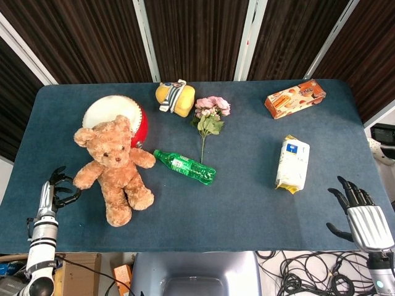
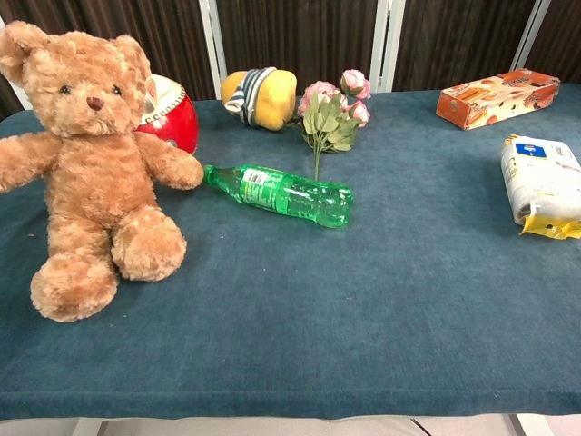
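Left hand: the left hand [image 1: 57,192] sits at the table's near left edge, just beside the teddy bear's [image 1: 114,168] outstretched paw; fingers curled, closing on the paw.
Right hand: the right hand [image 1: 361,217] sits off the near right corner of the table [image 1: 247,209], fingers spread, holding nothing; nearest item is the white snack bag [image 1: 292,163].
Teddy bear: brown plush, seated, legs toward the near edge.
Drum: a red drum [image 1: 120,117] with a white top lies directly behind the teddy bear, touching its head.
Bottle: a green plastic bottle [image 1: 185,166] lies on its side just right of the teddy bear, cap toward the bear's arm.
Flowers: a pink artificial sprig [image 1: 210,117] lies behind the bottle.
Yellow plush toy: the yellow plush toy [image 1: 174,97] lies behind and right of the teddy bear, next to the flowers.
Orange box: the orange box [image 1: 295,98] lies far right of the teddy bear, at the back.
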`<state>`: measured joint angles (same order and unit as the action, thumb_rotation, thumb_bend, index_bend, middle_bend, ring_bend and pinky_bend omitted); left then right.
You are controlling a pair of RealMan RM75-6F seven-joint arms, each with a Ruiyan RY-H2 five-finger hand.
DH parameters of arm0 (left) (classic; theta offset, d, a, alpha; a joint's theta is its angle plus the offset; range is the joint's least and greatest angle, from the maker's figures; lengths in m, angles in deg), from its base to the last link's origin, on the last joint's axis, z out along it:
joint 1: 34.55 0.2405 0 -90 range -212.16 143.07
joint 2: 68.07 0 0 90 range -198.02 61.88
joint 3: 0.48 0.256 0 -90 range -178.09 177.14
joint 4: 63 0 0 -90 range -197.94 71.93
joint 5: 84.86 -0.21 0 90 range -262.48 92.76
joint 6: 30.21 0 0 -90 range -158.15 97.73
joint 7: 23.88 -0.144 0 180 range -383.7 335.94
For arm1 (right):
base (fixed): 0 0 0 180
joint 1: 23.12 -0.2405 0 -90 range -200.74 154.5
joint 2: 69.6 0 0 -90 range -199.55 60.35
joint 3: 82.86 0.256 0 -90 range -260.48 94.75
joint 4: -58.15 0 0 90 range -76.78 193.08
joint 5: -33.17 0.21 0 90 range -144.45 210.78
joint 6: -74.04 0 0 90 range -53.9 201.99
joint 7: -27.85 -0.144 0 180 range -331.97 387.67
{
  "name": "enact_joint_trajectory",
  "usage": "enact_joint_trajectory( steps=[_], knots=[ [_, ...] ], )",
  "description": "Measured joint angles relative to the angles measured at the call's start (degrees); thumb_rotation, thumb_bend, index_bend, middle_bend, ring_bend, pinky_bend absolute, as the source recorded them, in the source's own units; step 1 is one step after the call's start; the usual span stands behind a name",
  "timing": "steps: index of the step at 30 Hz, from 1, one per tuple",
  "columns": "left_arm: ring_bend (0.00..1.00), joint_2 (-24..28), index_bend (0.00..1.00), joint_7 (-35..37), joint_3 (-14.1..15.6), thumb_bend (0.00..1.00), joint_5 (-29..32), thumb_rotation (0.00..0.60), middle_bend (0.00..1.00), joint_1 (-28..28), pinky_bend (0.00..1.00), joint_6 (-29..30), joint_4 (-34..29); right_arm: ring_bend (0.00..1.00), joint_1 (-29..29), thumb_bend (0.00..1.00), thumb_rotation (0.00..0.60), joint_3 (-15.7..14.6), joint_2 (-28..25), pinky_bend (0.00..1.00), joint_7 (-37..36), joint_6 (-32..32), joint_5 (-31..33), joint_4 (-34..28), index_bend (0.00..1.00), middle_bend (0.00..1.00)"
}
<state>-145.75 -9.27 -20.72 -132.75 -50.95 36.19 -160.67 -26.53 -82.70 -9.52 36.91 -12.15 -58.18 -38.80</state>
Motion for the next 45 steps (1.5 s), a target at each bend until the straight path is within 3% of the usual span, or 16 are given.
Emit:
enact_joint_trajectory(
  steps=[5, 13, 20, 28, 37, 45],
  knots=[
    [0.16, -0.40, 0.67, -0.04, 0.12, 0.48, -1.12, 0.600, 0.17, 0.16, 0.46, 0.76, -0.01, 0.07, 0.00, 0.06, 0.600, 0.13, 0.00, 0.21, -0.03, 0.11, 0.11, 0.00, 0.24, 0.03],
    [0.16, -1.82, 0.67, -0.65, 0.96, 0.48, -5.23, 0.600, 0.17, 0.63, 0.46, 4.06, 0.51, 0.07, -0.18, 0.06, 0.600, 0.29, 0.05, 0.21, 0.00, 0.71, 0.42, -0.05, 0.24, 0.03],
    [0.16, -1.13, 0.67, -3.86, 1.07, 0.48, -1.57, 0.600, 0.17, 0.18, 0.46, 2.13, 0.21, 0.07, -0.25, 0.06, 0.600, 0.37, -0.06, 0.21, -0.03, 0.99, 0.61, -0.16, 0.25, 0.03],
    [0.16, -1.45, 0.67, -2.85, 0.50, 0.47, -4.40, 0.600, 0.17, 0.71, 0.46, 4.78, -0.65, 0.07, -0.29, 0.06, 0.600, 0.46, 0.01, 0.21, 0.03, 1.28, 0.85, -0.22, 0.25, 0.03],
    [0.16, -0.57, 0.67, -3.15, 0.59, 0.47, -1.68, 0.600, 0.17, 0.42, 0.47, 1.48, -0.62, 0.07, -0.33, 0.06, 0.600, 0.40, -0.03, 0.21, 0.29, 1.56, 0.87, -0.31, 0.25, 0.03],
    [0.16, -0.54, 0.67, -2.72, 0.12, 0.46, -3.72, 0.600, 0.17, 0.75, 0.47, 3.80, -1.09, 0.07, -0.31, 0.06, 0.600, 0.50, 0.09, 0.21, 0.25, 1.48, 0.88, -0.32, 0.25, 0.03]
  ],
)
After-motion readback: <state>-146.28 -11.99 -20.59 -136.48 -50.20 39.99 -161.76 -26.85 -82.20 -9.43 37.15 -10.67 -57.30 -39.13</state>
